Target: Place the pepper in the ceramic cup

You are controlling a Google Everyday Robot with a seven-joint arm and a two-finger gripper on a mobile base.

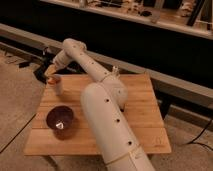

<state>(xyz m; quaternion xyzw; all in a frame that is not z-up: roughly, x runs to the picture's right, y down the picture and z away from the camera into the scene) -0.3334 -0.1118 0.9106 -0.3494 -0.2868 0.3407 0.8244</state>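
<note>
Over the ceramic cup [56,84] at the table's [145,115] far-left corner, your gripper [51,73] holds the pepper [49,74] clamped just above the rim; lower, then release, I judge.

A: Where is the gripper [50,75]?

B: Upper left of the frame, at the far left corner of the wooden surface [142,107], right over the ceramic cup [56,84].

A: And the pepper [50,77]?

B: An orange bit shows at the gripper's tip, just above the cup's rim.

A: Anything else?

B: A dark maroon bowl [61,121] sits lower left, apart from the cup, with something pale inside.
</note>
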